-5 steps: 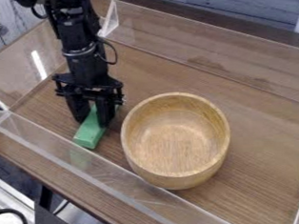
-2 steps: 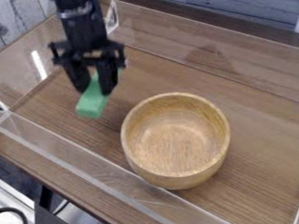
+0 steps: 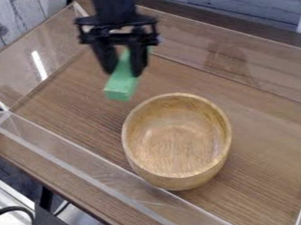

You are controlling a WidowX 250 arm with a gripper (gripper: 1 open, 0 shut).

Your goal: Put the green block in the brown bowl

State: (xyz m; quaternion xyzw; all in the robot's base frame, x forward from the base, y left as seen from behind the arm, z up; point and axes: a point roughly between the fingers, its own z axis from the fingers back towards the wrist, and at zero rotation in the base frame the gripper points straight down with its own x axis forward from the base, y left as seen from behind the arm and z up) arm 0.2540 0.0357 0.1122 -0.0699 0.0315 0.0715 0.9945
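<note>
Above the far-left rim of the brown bowl (image 3: 178,140), the gripper (image 3: 120,61) hangs pointing down, jaws clamped on the green block (image 3: 121,82), which dangles clear of the wooden table (image 3: 260,74). Pickup looks done; carry over the bowl and release remain. Bowl empty. Clear low walls (image 3: 59,147) ring the table beyond the bowl; nothing stands between block and bowl.

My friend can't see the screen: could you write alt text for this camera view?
A black robot gripper holds a green block in the air, just up and left of an empty brown bowl on a wooden table edged by clear walls.
</note>
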